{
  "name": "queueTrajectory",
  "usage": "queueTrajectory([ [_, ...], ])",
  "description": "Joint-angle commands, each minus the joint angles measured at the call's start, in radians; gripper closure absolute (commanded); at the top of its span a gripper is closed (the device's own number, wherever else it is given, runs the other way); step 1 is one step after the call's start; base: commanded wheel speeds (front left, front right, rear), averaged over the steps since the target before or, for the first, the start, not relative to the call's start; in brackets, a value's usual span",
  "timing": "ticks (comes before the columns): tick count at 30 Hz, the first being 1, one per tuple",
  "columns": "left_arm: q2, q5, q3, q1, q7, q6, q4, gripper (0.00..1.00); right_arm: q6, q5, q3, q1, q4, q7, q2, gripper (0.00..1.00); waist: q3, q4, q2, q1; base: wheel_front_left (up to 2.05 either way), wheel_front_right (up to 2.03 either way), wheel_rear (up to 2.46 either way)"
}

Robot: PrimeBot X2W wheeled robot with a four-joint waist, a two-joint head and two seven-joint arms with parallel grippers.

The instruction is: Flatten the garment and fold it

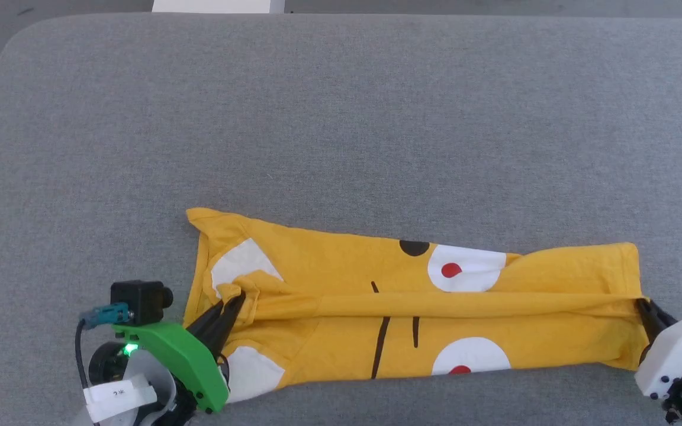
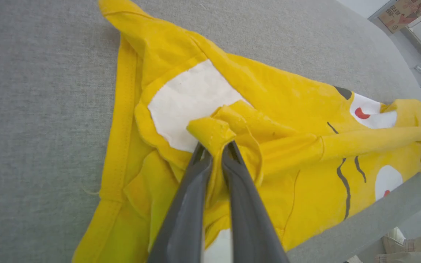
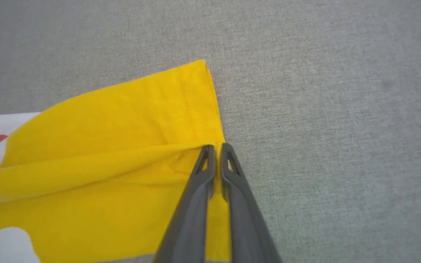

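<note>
Low at the near left, the left gripper (image 1: 232,303) slants toward the far right, fingers clenched on a bunched fold of the garment (image 1: 329,260). At the near right, the right gripper (image 1: 642,304) angles inward, pinching its hem. That garment lies stretched between them along the near edge of the grey cushion (image 1: 341,118).

light: bright, even | shadows: faint | focus: sharp | wrist edges: warped
</note>
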Motion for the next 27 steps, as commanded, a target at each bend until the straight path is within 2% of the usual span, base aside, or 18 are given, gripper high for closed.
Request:
queueTrajectory([
  [1,-0.005,-0.014,0.002,0.007,-0.003,0.009,0.019,1.00,-0.002,-0.013,0.001,-0.014,0.019,-0.003,0.001,1.00,-0.002,-0.002,0.0000,0.0001,0.00,0.00,0.00],
  [3,-0.012,-0.018,0.001,0.002,-0.001,0.013,0.050,1.00,-0.002,-0.021,0.004,-0.027,0.053,-0.003,0.002,1.00,-0.002,-0.004,0.0000,0.0001,0.00,0.00,0.00],
  [5,-0.020,-0.021,-0.001,-0.008,-0.001,0.014,0.079,0.71,-0.002,-0.030,0.008,-0.041,0.086,-0.008,0.001,1.00,-0.002,-0.005,0.0000,0.0001,0.00,0.00,0.00],
  [6,-0.032,-0.021,-0.002,-0.027,-0.009,0.014,0.118,0.00,-0.002,-0.040,0.010,-0.066,0.131,-0.024,0.001,0.67,-0.001,-0.006,0.0000,0.0001,0.00,0.00,0.00],
  [7,-0.036,-0.022,-0.001,-0.031,-0.013,0.014,0.128,0.00,-0.002,-0.042,0.009,-0.073,0.142,-0.030,0.002,0.27,0.000,-0.006,0.0000,0.0001,0.00,0.00,0.00],
  [8,-0.039,-0.022,-0.001,-0.037,-0.018,0.014,0.138,0.00,-0.002,-0.046,0.008,-0.081,0.156,-0.037,0.002,0.00,0.001,-0.006,0.0000,0.0001,0.00,0.00,0.00],
  [14,-0.048,-0.015,0.002,-0.056,-0.045,0.014,0.163,0.00,-0.002,-0.051,0.008,-0.115,0.199,-0.060,0.007,0.00,0.005,-0.007,0.0000,0.0001,0.00,0.00,0.00],
  [18,-0.041,-0.016,0.013,-0.044,-0.060,0.023,0.143,0.00,-0.002,-0.020,0.016,-0.104,0.172,-0.045,0.006,0.00,-0.012,-0.004,0.0000,0.0001,0.00,0.00,0.00],
  [22,-0.028,-0.004,0.048,0.000,-0.114,0.057,0.084,0.00,-0.002,0.040,0.009,-0.054,0.086,0.004,0.010,0.00,-0.037,-0.001,0.0000,0.0001,0.00,0.00,0.00],
  [27,-0.024,0.060,0.113,0.074,-0.274,0.129,-0.018,0.00,-0.002,0.053,-0.039,0.022,-0.057,0.020,0.027,0.00,-0.060,0.005,0.0000,0.0001,0.00,0.00,0.00],
])
